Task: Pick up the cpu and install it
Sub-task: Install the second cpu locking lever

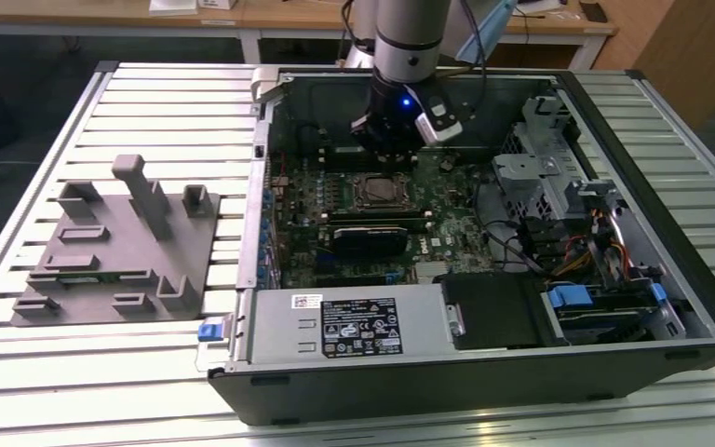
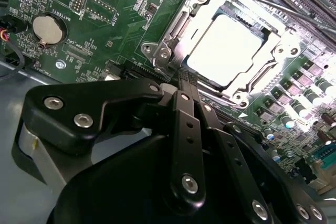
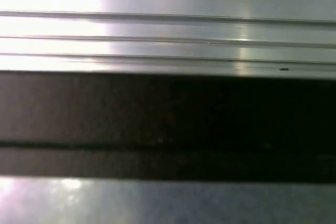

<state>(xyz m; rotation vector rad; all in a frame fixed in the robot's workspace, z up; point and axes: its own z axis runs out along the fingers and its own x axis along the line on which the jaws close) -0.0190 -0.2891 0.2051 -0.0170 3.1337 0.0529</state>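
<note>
Gripper [image 2: 184, 85] pinched together, empty, above cpu [image 2: 226, 51] seated in socket [image 2: 170, 40]. Risk: bent pins if chip sits skewed.

Silver-grey arm [image 1: 405, 33], black hand [image 2: 181, 95] links with silver screws.

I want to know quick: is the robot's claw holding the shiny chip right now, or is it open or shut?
Gripper: shut, holding nothing; the cpu already sits in the socket.
</note>
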